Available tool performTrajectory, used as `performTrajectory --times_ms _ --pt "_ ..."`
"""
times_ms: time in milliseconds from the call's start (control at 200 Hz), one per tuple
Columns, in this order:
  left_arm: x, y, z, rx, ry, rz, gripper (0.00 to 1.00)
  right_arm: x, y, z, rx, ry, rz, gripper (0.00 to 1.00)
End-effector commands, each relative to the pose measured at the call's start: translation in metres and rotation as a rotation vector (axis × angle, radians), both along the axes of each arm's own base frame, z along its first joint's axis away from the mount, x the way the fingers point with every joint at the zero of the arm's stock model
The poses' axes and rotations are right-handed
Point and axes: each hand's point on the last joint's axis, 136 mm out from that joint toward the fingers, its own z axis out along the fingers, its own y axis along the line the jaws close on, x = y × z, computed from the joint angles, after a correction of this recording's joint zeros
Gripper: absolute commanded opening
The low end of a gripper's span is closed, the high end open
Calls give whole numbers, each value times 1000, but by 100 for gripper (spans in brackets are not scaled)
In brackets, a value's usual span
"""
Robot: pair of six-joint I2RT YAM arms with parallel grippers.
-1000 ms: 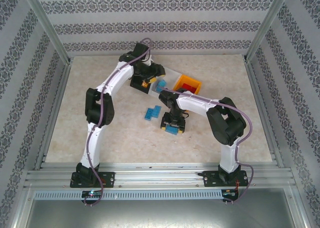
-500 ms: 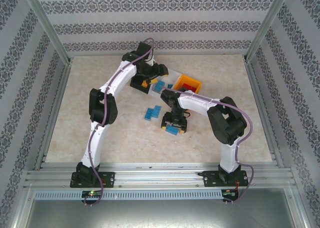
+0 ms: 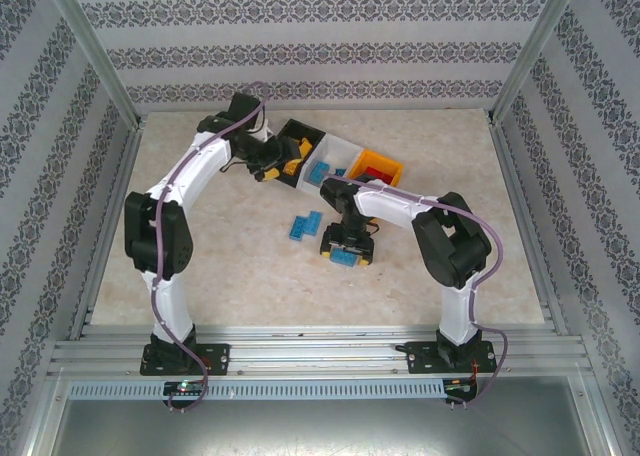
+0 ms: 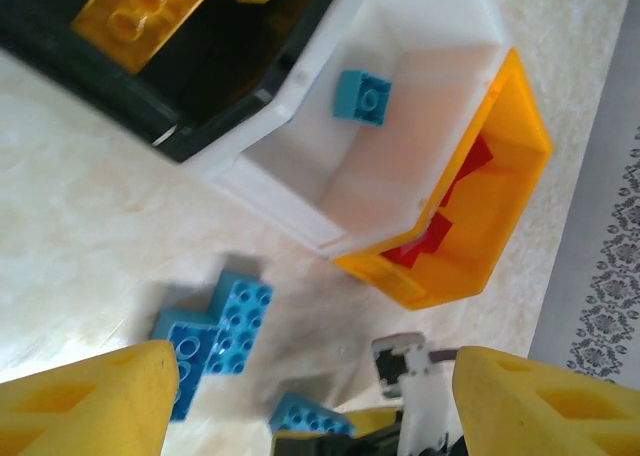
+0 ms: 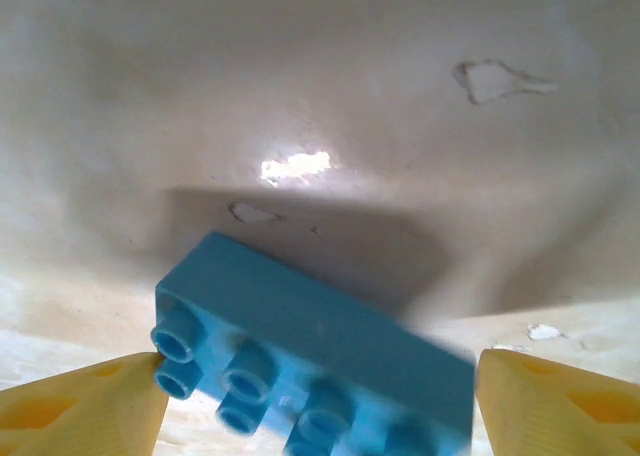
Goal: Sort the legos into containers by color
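On my feed the left end effector (image 3: 262,168) hangs just left of the white bin (image 3: 345,154), over the near edge of the black bin (image 3: 297,128). Its yellow fingers (image 4: 90,401) stand wide apart with nothing between them. The black bin touches the white bin's left side and holds yellow bricks (image 4: 140,6). The white bin itself holds two blue bricks (image 4: 362,96), a larger one and a small one. On the desk (image 3: 250,276), in front of the white bin and a little to its left, I see two blue bricks (image 3: 306,225) lying against each other in an L. Also in front of the white bin, nearer to me than that pair, the right end effector (image 3: 347,248) points down at a single blue brick (image 5: 310,356). In its wrist view the yellow fingers (image 5: 80,411) sit one at each end of this brick. The left tip is right at a stud, but I cannot tell whether they press it or merely flank it. The orange bin (image 3: 357,166) touches the white bin's right side, and red bricks (image 4: 455,211) lie inside it.
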Motion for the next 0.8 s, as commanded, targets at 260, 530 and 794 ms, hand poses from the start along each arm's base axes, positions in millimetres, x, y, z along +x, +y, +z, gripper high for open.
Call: performTrajectory --times_ms 260,530,794 --pt "-47 41 -2 11 -17 -8 74 5 -7 -24 -99 -14 -53 74" --pt "-72 64 -10 17 7 12 74 15 0 -18 -101 -49 -45 47" --pt "-81 73 -16 9 17 21 74 22 2 -6 -106 -69 -27 29"
